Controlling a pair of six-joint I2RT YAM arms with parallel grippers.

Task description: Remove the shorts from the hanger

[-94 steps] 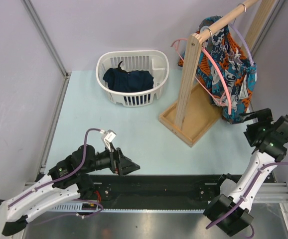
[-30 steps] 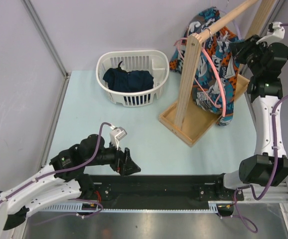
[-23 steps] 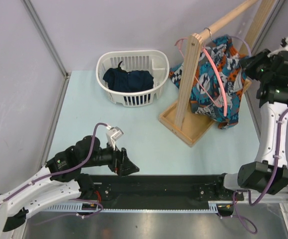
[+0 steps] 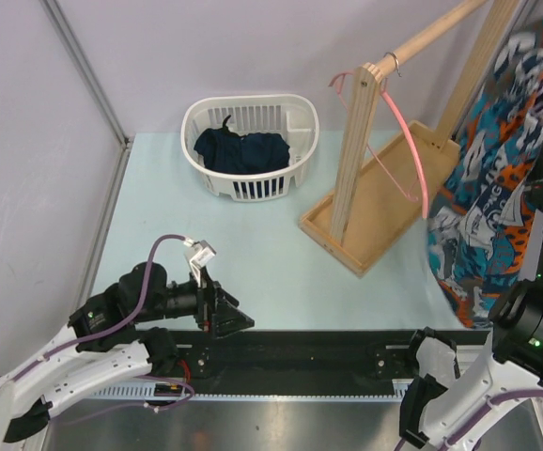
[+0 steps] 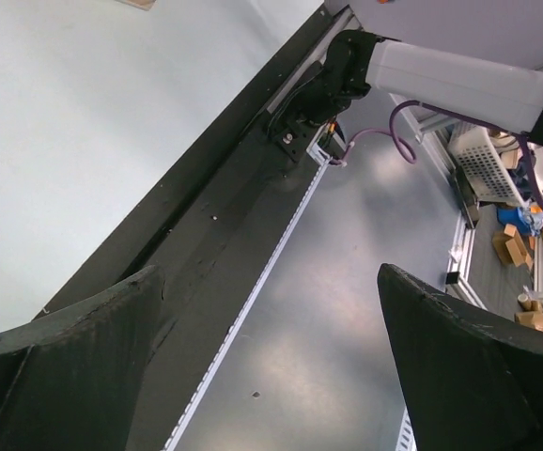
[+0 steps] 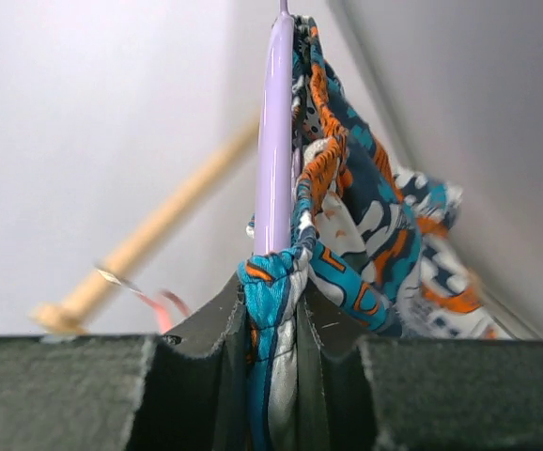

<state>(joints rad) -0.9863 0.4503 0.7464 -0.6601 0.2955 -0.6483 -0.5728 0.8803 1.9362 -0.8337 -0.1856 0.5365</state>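
The shorts [image 4: 497,188] are held up at the right edge of the scene, clear of the wooden rail [image 4: 436,33] and well apart from the pink hanger [image 4: 408,141] that hangs on it. In the right wrist view the right fingers [image 6: 206,329] are clamped on a bunched teal fold of fabric, w/ the purple hanger [image 6: 273,141] rising straight up from the pinch. Whether its bar is also caught in the clamp cannot be told. The left fingers [image 5: 84,357] are spread wide w/ nothing between them, held well up near the front edge of the worktop [image 4: 253,244].

Step in hand, as judged: hanger & shorts are off the rail together, so separation is yet to be done. It would best be done w/ the left fingers brought across to take the hanger by a bare part, e.g. near the hook, not the cloth. The right clamp should be kept on fabric only, then the two drawn apart along the bar so the waistband slides off one end. Snagging on the bar is poss., so a slow pull is advised.

No brand, label or legible writing is seen anywhere; the print on the shorts is pattern only.
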